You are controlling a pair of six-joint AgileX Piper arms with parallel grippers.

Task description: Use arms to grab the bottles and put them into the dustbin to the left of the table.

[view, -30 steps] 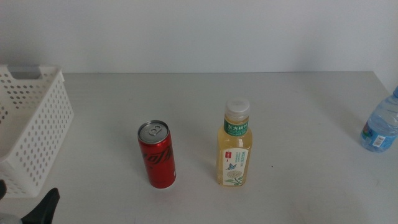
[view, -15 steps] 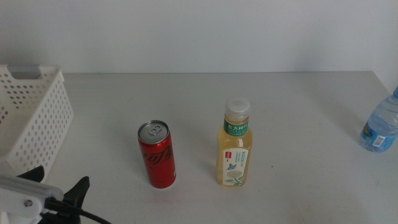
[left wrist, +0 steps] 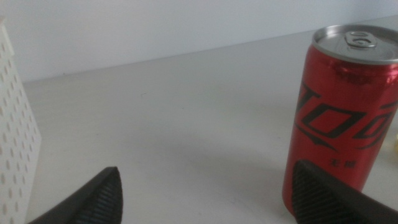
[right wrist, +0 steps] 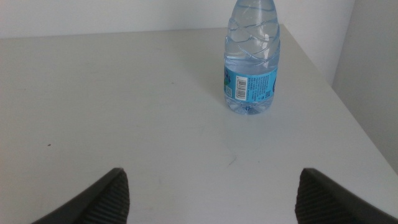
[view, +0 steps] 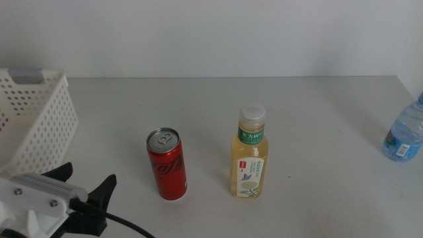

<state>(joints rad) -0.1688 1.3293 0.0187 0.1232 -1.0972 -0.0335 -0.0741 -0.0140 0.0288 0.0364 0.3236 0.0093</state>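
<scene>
The slim red can (view: 166, 164) stands upright left of the table's (view: 317, 112) middle, with the yellow tea bottle (view: 250, 153) upright to its right. My left gripper (view: 86, 182) is low at the front left, open and holding nothing, a short way left of the can. In the left wrist view the can (left wrist: 342, 112) stands just ahead of one finger of the left gripper (left wrist: 211, 208). The clear water bottle (view: 404, 131) stands at the right edge. The right wrist view shows this water bottle (right wrist: 252, 62) some way ahead of my open right gripper (right wrist: 211, 199).
The white perforated dustbin (view: 33, 125) sits at the left, just behind the left arm; its wall (left wrist: 12, 149) shows in the left wrist view. The table's right edge runs close beside the water bottle. A white wall rises behind the table.
My left arm has come up from the bottom left corner and moved right toward the red can. The bottles and can have not moved.
</scene>
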